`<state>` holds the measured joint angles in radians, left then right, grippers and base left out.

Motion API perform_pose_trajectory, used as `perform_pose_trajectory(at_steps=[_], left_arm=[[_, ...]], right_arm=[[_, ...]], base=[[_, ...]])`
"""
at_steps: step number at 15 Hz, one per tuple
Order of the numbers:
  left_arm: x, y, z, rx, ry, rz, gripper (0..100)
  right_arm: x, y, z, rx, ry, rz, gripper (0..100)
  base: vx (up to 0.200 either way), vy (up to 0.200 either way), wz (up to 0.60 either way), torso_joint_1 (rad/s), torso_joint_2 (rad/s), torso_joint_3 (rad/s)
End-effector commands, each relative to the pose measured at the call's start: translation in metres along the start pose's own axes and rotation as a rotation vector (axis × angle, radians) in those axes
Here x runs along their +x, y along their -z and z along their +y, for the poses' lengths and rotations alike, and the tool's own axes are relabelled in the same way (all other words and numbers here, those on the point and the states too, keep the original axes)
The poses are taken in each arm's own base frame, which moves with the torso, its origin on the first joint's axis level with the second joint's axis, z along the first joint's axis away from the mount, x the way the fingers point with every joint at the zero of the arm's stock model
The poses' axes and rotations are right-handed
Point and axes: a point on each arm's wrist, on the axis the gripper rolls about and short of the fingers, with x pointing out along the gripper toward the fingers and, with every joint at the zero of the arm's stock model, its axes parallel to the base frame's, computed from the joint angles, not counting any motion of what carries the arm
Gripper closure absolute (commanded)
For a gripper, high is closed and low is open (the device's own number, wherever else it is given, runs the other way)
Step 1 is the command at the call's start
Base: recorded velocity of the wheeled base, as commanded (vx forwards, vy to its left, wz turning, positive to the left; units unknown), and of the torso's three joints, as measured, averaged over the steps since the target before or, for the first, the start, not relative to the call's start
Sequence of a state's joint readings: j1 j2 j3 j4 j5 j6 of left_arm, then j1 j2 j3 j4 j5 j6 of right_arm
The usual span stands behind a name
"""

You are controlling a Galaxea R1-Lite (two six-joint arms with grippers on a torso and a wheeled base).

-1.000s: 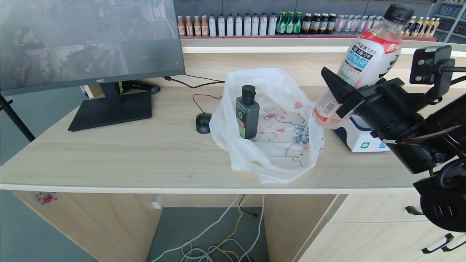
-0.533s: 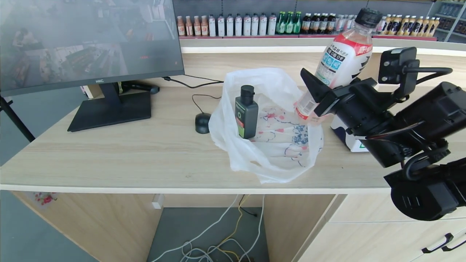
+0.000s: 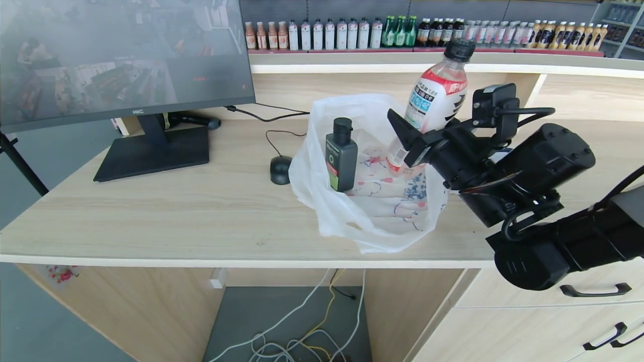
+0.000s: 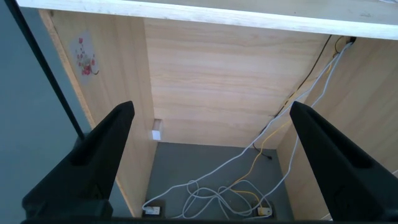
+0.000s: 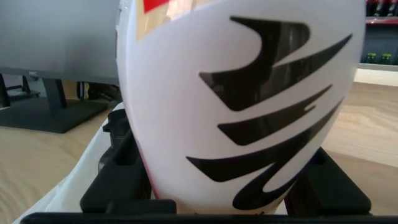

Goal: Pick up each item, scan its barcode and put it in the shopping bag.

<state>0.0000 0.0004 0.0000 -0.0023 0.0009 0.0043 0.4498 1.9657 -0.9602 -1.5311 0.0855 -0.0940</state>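
My right gripper (image 3: 420, 143) is shut on a clear drink bottle (image 3: 430, 108) with a black cap and a red-and-white label, held tilted over the open white shopping bag (image 3: 375, 176) in the middle of the counter. The bottle's base hangs just above the bag's right side. In the right wrist view the bottle's label (image 5: 249, 106) sits close between the fingers (image 5: 118, 168). A dark green bottle (image 3: 341, 156) with a black cap stands upright inside the bag on its left side. My left gripper (image 4: 211, 162) is open in front of the counter, facing the space under it where cables lie on the floor.
A monitor (image 3: 121, 55) on a black stand occupies the counter's left. A black mouse (image 3: 280, 169) lies just left of the bag. A shelf of drink bottles (image 3: 402, 32) runs along the back wall. Cables (image 3: 302, 332) hang under the counter.
My right arm has carried the drink bottle leftward and down, from above the white scanner to over the bag's right side. The arm now covers the scanner.
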Motion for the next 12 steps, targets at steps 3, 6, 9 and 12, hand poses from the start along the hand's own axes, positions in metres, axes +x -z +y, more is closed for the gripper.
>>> perform_pose_trajectory(at_steps=[3, 6, 9, 12], left_arm=[[0.000, 0.000, 0.000, 0.000, -0.001, -0.001, 0], [0.000, 0.000, 0.000, 0.000, -0.001, -0.001, 0], [0.000, 0.000, 0.000, 0.000, -0.001, -0.001, 0], [0.000, 0.000, 0.000, 0.000, -0.001, -0.001, 0]], right_arm=[[0.010, 0.030, 0.001, 0.003, 0.000, 0.035, 100], [0.011, 0.038, -0.002, -0.007, 0.005, 0.049, 100], [0.012, 0.047, -0.002, -0.047, 0.003, 0.063, 100], [0.014, 0.048, -0.002, -0.051, 0.004, 0.065, 100]], base=[[0.000, 0.000, 0.00, 0.000, 0.00, 0.000], [0.000, 0.000, 0.00, 0.000, 0.00, 0.000], [0.000, 0.000, 0.00, 0.000, 0.00, 0.000], [0.000, 0.000, 0.00, 0.000, 0.00, 0.000]])
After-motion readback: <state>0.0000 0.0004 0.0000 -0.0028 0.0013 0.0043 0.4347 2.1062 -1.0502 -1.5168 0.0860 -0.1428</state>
